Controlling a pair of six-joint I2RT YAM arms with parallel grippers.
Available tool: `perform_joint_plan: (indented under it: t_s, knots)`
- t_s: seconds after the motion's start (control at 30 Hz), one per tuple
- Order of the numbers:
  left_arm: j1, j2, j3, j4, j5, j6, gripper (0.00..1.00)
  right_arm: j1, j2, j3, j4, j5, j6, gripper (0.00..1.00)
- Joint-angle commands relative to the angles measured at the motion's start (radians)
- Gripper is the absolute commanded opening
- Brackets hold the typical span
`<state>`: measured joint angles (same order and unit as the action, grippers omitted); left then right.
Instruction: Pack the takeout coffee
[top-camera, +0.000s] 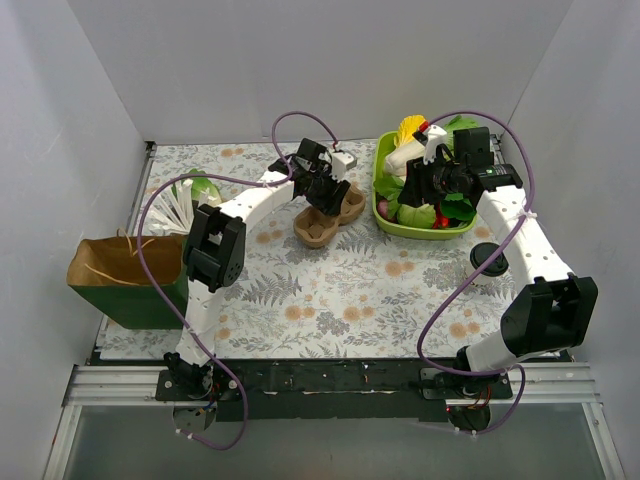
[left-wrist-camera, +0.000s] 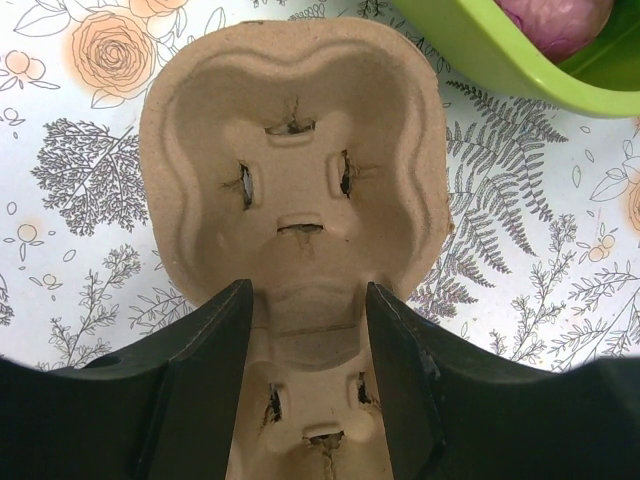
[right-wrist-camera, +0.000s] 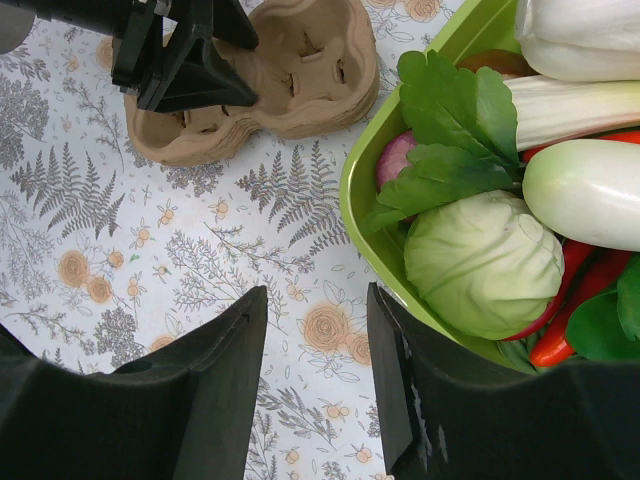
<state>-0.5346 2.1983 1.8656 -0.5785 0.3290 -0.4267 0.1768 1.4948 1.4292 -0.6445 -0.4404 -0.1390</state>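
Left hand (left-wrist-camera: 308, 290) | poised over carrier (left-wrist-camera: 290, 150) | jaws apart, pointing down

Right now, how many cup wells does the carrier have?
2, both empty: one well beyond the left pincer, the other between its fingers, partly hidden.

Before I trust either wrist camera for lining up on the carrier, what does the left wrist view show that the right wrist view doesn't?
Only left wrist: the carrier's cup wells from above, left fingers either side of its waist. Only right wrist: cabbage, red peppers, right fingers, and the left fingers seen from outside. Both: carrier, green tray, floral cloth.
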Motion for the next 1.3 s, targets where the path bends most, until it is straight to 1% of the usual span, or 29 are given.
perform_joint_plan:
  t_s: [0.0,0.37,0.5,0.57,0.6,0.77,0.9,0.93,1.0,1.03,1.1,1.2,1.27]
  knots:
    - [-0.007,-0.006,0.012,-0.007,-0.002,0.003,0.49,-0.005,-0.01,0.002,0.031,0.003,-0.013,0.52]
    - [-0.007,0.0,0.012,0.002,-0.045,-0.01,0.43,-0.003,-0.007,-0.001,0.032,0.003,-0.014,0.53]
    - [-0.008,0.008,0.015,0.002,-0.061,-0.014,0.43,-0.003,-0.007,0.0,0.032,0.005,-0.014,0.53]
    - [-0.008,0.008,0.015,0.0,-0.064,-0.015,0.41,-0.003,-0.005,-0.001,0.032,0.005,-0.014,0.53]
    - [-0.008,0.008,0.015,0.002,-0.062,-0.014,0.39,-0.003,-0.005,-0.003,0.032,0.005,-0.014,0.53]
    - [-0.008,0.0,0.017,-0.009,-0.067,-0.017,0.36,-0.005,-0.001,-0.003,0.031,0.003,-0.016,0.53]
    - [-0.008,-0.005,0.007,-0.018,-0.064,-0.018,0.26,-0.005,0.007,0.008,0.032,0.002,-0.014,0.53]
    - [-0.007,-0.009,0.01,-0.02,-0.059,-0.018,0.2,-0.003,0.012,0.01,0.032,0.002,-0.013,0.53]
    - [-0.008,-0.012,0.015,-0.02,-0.047,-0.021,0.14,-0.003,0.016,0.014,0.032,0.002,-0.013,0.53]
    - [-0.007,-0.015,0.024,-0.023,-0.045,-0.021,0.08,-0.005,0.016,0.017,0.032,0.0,-0.013,0.53]
    - [-0.008,-0.023,0.04,-0.027,-0.042,-0.02,0.0,-0.003,0.021,0.019,0.032,0.0,-0.01,0.53]
    - [-0.007,-0.045,0.095,-0.05,-0.048,-0.011,0.0,-0.005,0.018,0.016,0.032,-0.001,-0.008,0.53]
    - [-0.002,-0.038,0.174,-0.102,-0.064,-0.006,0.0,-0.005,0.016,0.011,0.032,-0.001,-0.008,0.53]
